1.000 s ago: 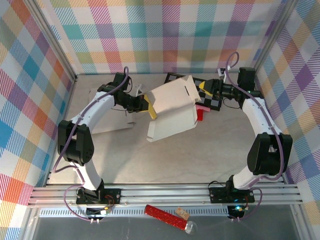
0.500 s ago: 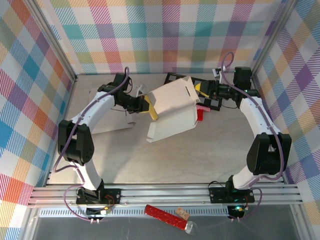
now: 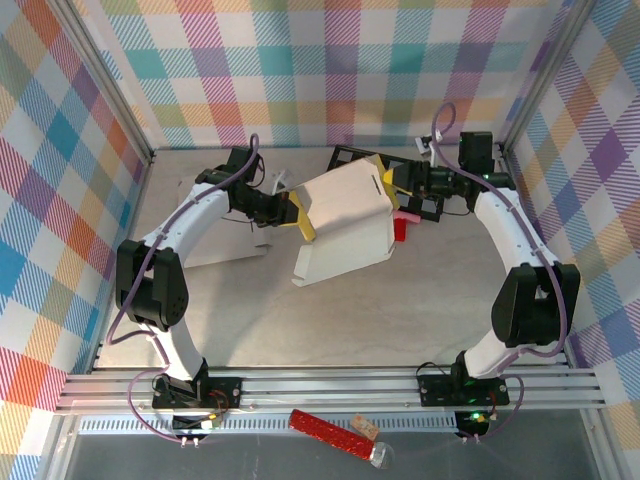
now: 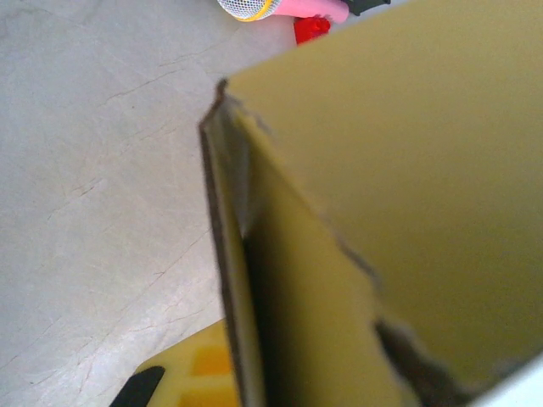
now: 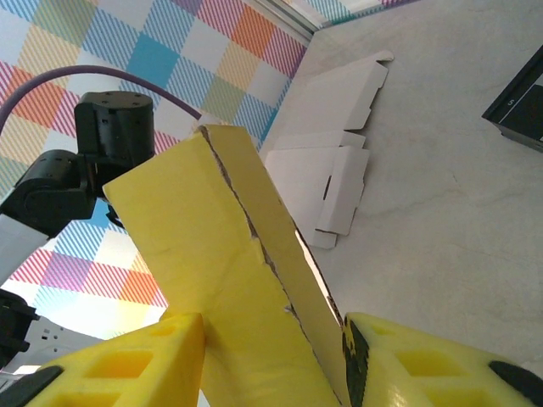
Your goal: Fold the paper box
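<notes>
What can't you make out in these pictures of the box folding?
- Red object, top view: mostly hidden behind the paper box; identity unclear.
- Pink item, left wrist view: cut off by the top edge.
- Right claw, right wrist view: fingers show on either side of the box panel, but grip unclear.

Grey bench, plaid walls all round. A small red block sits mid-right, with a pink-handled thing just behind it. There's a black-framed plate near the back wall. Down front, below the rails, a red tube lies slantwise.
</notes>
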